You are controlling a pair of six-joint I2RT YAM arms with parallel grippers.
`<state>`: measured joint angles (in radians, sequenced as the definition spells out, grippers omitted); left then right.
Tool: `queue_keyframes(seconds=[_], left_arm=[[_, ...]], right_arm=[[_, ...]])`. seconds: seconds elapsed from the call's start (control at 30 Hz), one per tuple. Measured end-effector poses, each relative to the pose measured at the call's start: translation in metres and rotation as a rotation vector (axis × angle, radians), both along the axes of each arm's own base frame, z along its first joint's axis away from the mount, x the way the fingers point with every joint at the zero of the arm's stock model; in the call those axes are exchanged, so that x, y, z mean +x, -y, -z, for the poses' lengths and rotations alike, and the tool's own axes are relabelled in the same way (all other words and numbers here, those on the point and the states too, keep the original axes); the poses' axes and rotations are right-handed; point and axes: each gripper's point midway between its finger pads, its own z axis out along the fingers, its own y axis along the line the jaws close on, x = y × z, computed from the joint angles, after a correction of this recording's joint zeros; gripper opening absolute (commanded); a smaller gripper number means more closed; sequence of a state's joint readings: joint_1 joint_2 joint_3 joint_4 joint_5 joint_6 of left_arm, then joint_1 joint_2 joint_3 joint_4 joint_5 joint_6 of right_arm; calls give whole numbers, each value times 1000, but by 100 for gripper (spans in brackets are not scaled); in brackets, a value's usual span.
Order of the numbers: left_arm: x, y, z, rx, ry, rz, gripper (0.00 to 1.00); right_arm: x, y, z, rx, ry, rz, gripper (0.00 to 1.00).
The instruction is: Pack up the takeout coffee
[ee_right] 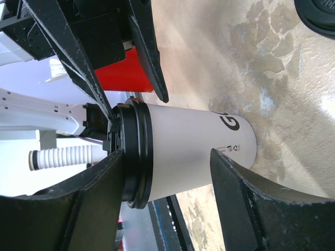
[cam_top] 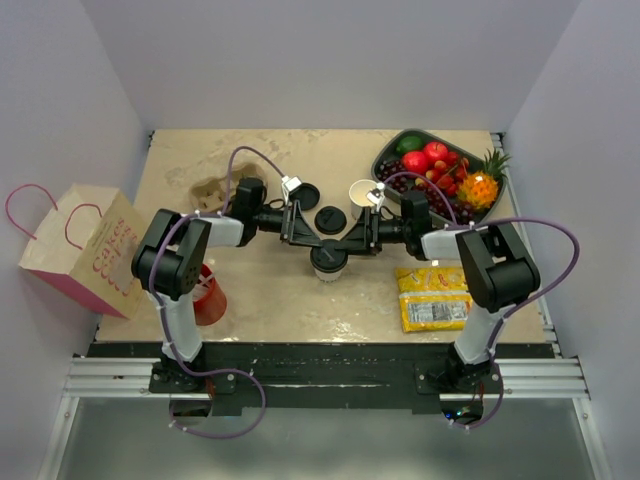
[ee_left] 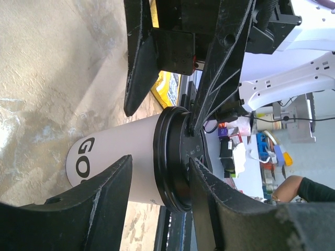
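The takeout coffee (cam_top: pixel 328 259), a white paper cup with dark lettering and a black lid, stands upright at the table's middle. My left gripper (cam_top: pixel 312 236) reaches it from the left and my right gripper (cam_top: pixel 350 238) from the right. Only the right is still open. In the left wrist view the left gripper (ee_left: pixel 159 159) straddles the lid rim (ee_left: pixel 170 157), one finger over the lid top and one beside the cup wall. In the right wrist view the right gripper (ee_right: pixel 167 152) does the same around the cup (ee_right: pixel 193 141). Only the left gripper clamps it.
An unlidded white cup (cam_top: pixel 362 192) and two spare black lids (cam_top: pixel 329 220) sit behind. A paper bag (cam_top: pixel 85 250) lies at the left and a red cup (cam_top: pixel 208 296) beside the left arm. There is a fruit tray (cam_top: pixel 478 215) at back right and a yellow packet (cam_top: pixel 432 297) at front right.
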<state>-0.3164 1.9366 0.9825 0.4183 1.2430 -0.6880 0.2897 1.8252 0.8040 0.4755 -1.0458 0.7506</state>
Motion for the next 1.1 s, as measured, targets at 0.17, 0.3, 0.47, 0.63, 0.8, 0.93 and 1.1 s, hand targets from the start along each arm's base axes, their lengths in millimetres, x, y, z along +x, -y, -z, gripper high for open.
queue_keyframes(seconds=[0.17, 0.3, 0.47, 0.63, 0.8, 0.93, 1.1], left_arm=[[1, 1, -2, -10, 0, -10, 51], [2, 3, -4, -18, 9, -13, 51], [2, 4, -5, -18, 4, -13, 50], [-1, 2, 1, -3, -2, -5, 50], [-1, 1, 1, 7, 13, 14, 52], [-1, 1, 1, 14, 25, 29, 53], [0, 0, 0, 33, 44, 48, 54]], right_arm=[[2, 1, -4, -32, 35, 4, 53], [2, 4, -8, -62, 69, 13, 56], [-4, 0, -14, -113, 130, 1, 56], [-11, -12, -18, -194, 199, -38, 55], [-11, -14, -17, -250, 208, -53, 57], [-12, -14, -17, -259, 195, -57, 58], [-13, -11, -16, -267, 174, -54, 59]])
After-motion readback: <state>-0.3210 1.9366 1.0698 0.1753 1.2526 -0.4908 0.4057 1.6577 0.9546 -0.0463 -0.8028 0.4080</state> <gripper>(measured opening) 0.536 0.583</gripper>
